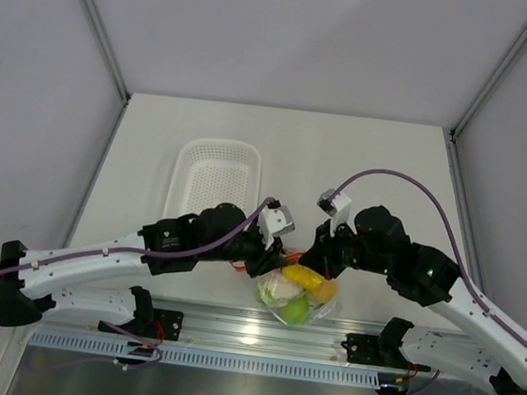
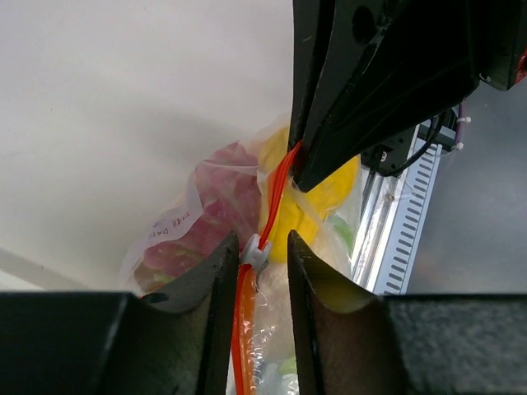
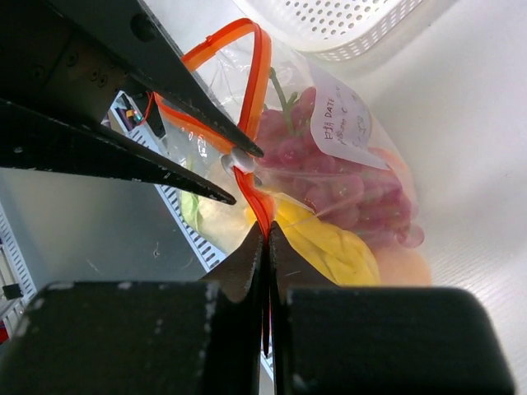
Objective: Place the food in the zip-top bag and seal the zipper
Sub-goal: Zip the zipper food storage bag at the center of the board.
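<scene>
The clear zip-top bag (image 1: 295, 300) hangs between both grippers near the table's front edge. It holds the food: a yellow fruit (image 1: 304, 277), a green apple (image 1: 294, 306), an orange fruit (image 1: 326, 289) and purple-red grapes (image 3: 329, 177). My right gripper (image 3: 267, 226) is shut on one end of the orange-red zipper (image 3: 257, 66). My left gripper (image 2: 261, 243) has its jaws slightly apart on either side of the zipper (image 2: 280, 185), with the white slider (image 2: 255, 253) between the tips. Beyond the slider the bag's mouth gapes open in a loop.
A white perforated basket (image 1: 217, 169) stands behind the left arm and shows at the top of the right wrist view (image 3: 346, 25). A metal rail (image 1: 259, 334) runs along the near table edge just below the bag.
</scene>
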Robot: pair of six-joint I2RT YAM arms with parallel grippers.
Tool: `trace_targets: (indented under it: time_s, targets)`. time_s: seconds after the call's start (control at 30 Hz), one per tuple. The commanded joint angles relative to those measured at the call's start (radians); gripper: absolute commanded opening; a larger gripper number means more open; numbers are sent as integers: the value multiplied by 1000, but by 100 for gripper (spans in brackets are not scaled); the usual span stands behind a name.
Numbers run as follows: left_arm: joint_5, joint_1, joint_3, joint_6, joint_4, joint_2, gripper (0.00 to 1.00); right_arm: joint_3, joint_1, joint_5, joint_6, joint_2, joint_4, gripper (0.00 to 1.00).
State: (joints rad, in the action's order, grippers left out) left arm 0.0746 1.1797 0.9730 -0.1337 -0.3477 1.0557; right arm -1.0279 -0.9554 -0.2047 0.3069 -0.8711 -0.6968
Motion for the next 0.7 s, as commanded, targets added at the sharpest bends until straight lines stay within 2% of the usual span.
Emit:
trace_targets:
  time_s: [0.0,0.07,0.13,0.17,0.2,0.37,0.47,0.53,0.6,0.67]
  targets:
    - [22,9,-20,-10,45,-5,31,-14,13,-33,14,29,82,0]
    - [22,9,-23,-10,44,-8,28,-12,17,-41,14,30,82,0]
    - [25,8,-25,-10,46,-5,18,-9,20,-45,14,32,85,0]
    - [24,8,-23,-10,44,-3,4,-5,20,-45,11,30,83,0]
    - [25,8,-20,-10,41,0,1,-3,24,-39,11,32,82,0]
    - [5,8,0,-3,3,-3,1,12,41,-25,-6,35,60,0]
    - [17,6,22,11,-16,-11,1,3,46,-56,-72,23,26,0]
    - [45,6,50,20,-36,-2,1,-21,46,-111,-139,-5,-4,7]
    - [76,6,76,31,-50,23,1,-35,46,-153,-182,-20,-16,21]
    - [96,5,92,34,-54,39,1,-53,46,-215,-238,-38,-23,28]
